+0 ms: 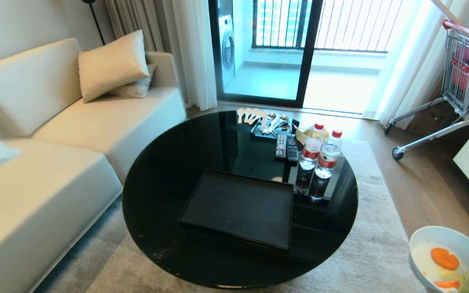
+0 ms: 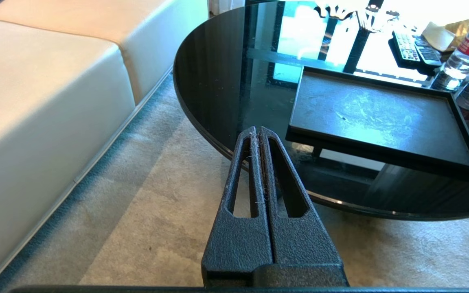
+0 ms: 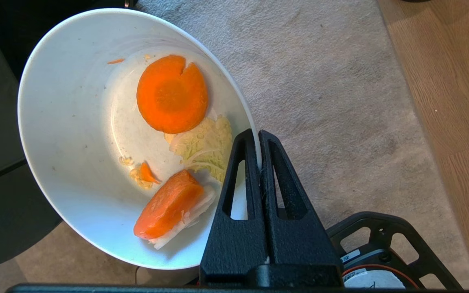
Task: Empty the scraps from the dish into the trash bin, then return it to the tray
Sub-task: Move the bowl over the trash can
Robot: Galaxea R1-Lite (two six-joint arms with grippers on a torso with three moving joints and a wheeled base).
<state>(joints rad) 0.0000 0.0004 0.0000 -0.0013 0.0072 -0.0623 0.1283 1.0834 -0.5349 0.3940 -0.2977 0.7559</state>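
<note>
Two water bottles [image 1: 319, 154] and remotes [image 1: 286, 147] sit on the glass coffee table [image 1: 169, 171], cream sofa [image 1: 55, 134] alongside, shopping cart [image 1: 462, 77] far right.

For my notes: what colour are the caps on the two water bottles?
Red, on both water bottles; clearest in the head view.

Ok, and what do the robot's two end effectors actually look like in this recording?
Both look alike. The left end effector has two matte black, grainy-textured fingers, each a long tapering wedge with an elongated triangular cut-out; pale lint clings along their inner edges. The right end effector has the same black cut-out fingers. No cables or markings show on the fingers of either.
</note>
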